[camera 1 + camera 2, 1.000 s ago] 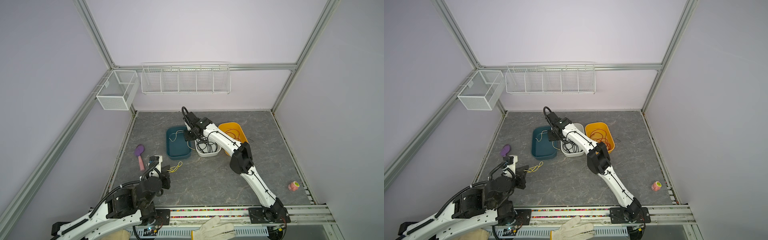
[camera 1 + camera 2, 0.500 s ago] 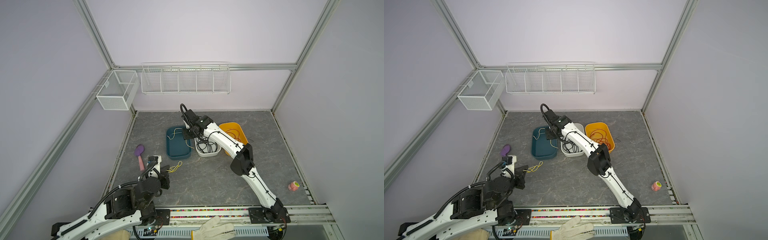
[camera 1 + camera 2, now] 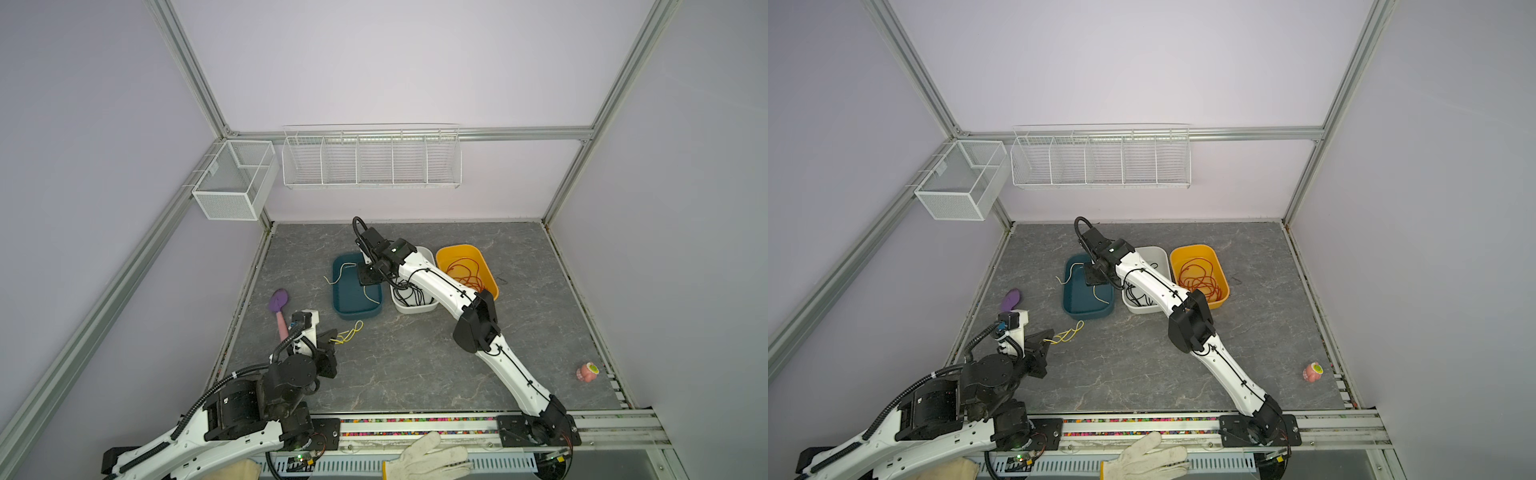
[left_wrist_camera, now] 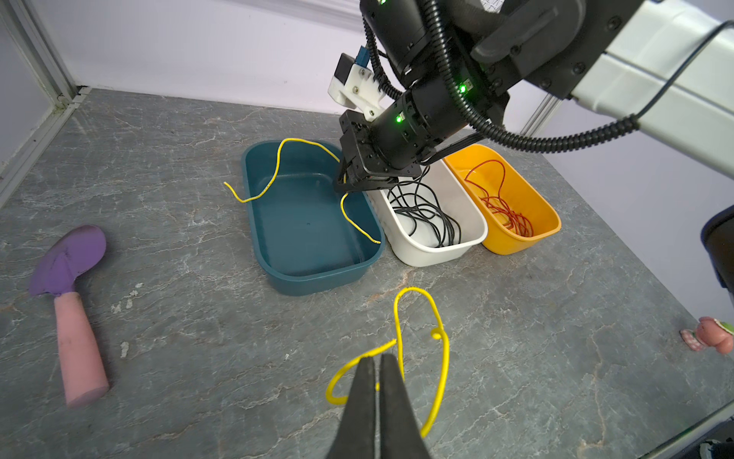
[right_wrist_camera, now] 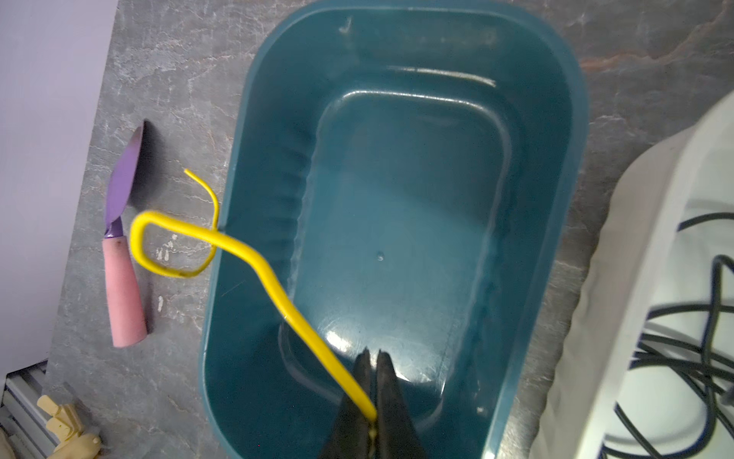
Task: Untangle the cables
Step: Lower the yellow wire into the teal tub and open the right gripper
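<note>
Our right gripper, clamped on a thin yellow cable, hangs over the teal plastic tub, cable tail trailing past its left rim. Our left gripper pinches a second yellow cable over the left half of the grey table.

Pale lilac walls, grey marbled floor — white wire baskets hang behind.
</note>
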Robot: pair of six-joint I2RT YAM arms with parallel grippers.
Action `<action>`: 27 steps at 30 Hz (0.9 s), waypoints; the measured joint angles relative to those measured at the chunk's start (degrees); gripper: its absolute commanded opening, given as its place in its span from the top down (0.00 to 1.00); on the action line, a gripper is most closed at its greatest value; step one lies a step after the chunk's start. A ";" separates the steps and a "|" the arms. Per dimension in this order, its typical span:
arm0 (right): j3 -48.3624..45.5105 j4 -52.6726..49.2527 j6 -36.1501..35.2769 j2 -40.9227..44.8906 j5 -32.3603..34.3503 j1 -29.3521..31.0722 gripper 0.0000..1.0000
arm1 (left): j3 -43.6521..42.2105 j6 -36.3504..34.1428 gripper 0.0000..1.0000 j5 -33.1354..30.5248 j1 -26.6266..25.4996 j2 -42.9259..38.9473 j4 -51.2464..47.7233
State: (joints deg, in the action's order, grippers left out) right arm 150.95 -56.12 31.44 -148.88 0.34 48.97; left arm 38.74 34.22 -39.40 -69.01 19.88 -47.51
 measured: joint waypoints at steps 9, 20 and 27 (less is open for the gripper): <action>-2.45 4.22 1.18 -0.74 -0.46 -0.39 0.93 | 0.00 -0.02 1.00 0.02 0.00 0.00 -0.07; -4.87 6.60 2.82 -2.71 -2.58 -2.80 0.93 | 0.00 -0.02 1.00 0.02 0.00 1.53 -0.44; -5.62 7.32 3.67 -3.50 -3.43 -3.54 0.72 | 0.09 -0.02 1.00 0.02 0.00 3.15 -0.63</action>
State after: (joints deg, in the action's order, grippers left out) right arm 145.34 -48.80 35.11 -152.38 -3.09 45.43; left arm 38.83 34.20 -39.38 -69.01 23.03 -48.14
